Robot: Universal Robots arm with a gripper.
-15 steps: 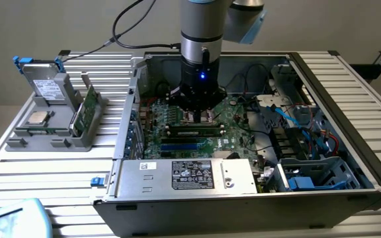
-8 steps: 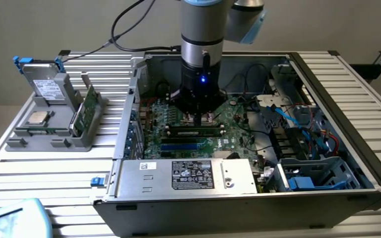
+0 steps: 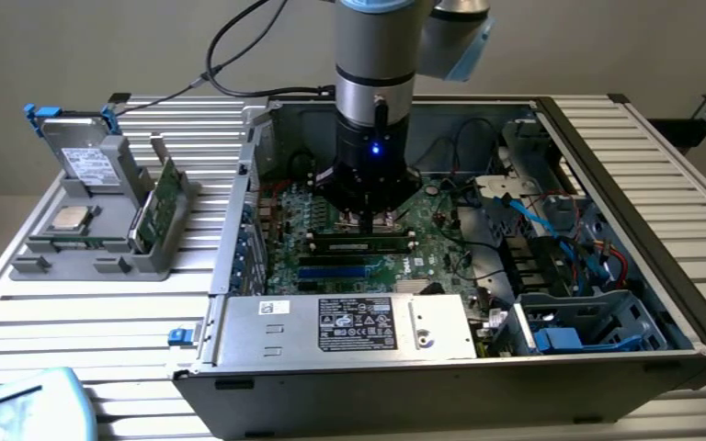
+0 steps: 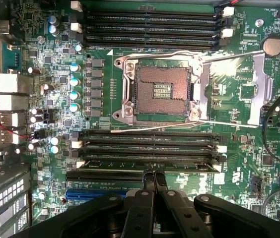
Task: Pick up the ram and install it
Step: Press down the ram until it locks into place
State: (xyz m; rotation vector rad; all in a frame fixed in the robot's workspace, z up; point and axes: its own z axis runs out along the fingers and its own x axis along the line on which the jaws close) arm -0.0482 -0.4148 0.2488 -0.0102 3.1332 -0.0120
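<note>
Closed tight together with nothing between them, the jaws of the black two-finger gripper (image 4: 153,179) hover over the green motherboard (image 4: 239,94) inside the open grey computer case (image 3: 647,175). On the exterior view's left, a grey plastic parts holder (image 3: 96,262) stands outside the case. Further right, the slim dark ram (image 3: 356,244) lies along a memory slot below the gripper, so the installing looks done or nearly so. Whether its end latches have clicked shut is hard to make out.
</note>
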